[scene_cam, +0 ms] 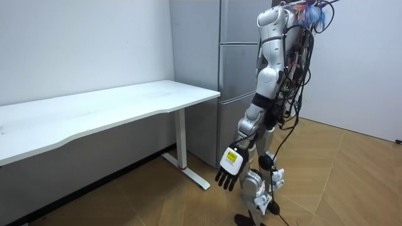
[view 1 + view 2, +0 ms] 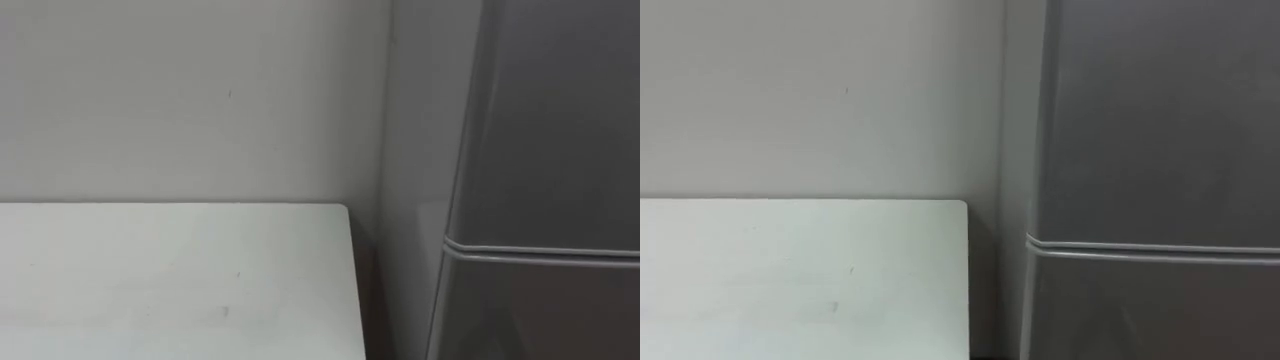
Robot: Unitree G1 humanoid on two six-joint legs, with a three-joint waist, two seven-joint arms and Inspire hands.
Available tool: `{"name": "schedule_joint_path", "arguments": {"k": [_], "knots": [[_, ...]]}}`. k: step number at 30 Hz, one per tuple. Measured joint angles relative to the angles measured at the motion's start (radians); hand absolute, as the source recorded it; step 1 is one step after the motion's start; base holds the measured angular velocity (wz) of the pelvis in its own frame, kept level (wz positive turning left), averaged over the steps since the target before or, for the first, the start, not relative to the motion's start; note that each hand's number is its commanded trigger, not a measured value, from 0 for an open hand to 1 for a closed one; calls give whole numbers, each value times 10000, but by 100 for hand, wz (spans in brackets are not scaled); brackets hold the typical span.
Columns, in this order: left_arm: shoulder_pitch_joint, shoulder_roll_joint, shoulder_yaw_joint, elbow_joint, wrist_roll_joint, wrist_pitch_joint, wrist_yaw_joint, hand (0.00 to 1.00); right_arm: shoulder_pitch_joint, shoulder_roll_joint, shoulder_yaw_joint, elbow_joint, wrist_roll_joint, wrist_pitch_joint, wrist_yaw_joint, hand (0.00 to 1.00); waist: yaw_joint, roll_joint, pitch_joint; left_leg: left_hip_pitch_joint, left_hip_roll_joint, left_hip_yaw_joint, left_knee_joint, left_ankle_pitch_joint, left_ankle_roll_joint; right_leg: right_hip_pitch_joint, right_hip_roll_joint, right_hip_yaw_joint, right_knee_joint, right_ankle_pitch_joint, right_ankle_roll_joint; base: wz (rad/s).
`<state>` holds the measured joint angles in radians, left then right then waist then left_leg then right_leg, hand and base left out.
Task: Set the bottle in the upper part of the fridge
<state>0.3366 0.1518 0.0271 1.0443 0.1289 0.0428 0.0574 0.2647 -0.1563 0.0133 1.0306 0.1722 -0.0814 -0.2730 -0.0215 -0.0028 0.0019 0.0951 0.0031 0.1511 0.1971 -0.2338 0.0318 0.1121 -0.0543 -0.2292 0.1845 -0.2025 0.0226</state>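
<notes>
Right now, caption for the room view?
Robot stands at the closed fridge beside the table, left hand hanging open.

Up top the fridge (image 1: 237,69) runs out past the room view's upper edge, in the eye views its doors are sliced off at right and bottom, and the counter (image 2: 170,270) slips away left and below.

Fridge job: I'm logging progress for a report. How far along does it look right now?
Done: everything, it seems. The fridge looks fully shut, and so does its upper door. In hand: nothing. The robot stands facing the fridge beside the white table, its left hand hanging open and empty. Left: nothing, it seems.
</notes>
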Motion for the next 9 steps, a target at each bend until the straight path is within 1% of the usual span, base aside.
{"name": "schedule_joint_path", "arguments": {"k": [2,4,7,9], "knots": [[-141,-42,-206,29,-8,1,-12,0,-204,71,136,218,8,96,340,0,-2,-1,0,-2,0,-7,1,0,1,0,0,1,-1,-1,-1,0],[-221,-46,-306,76,-13,1,-15,0,-275,83,168,259,11,110,569,0,-3,0,0,-2,0,-10,2,0,0,0,1,1,-1,-2,-1,0],[-232,-49,-322,115,-10,8,-15,0,-420,82,169,445,15,112,838,0,-3,1,0,-2,1,-8,5,0,1,5,2,6,-2,-2,-1,0],[-229,-52,-330,163,5,19,-23,0,-505,85,172,576,12,179,982,0,-4,2,0,-5,0,1,7,0,0,9,2,2,-3,-2,-1,0]]}}
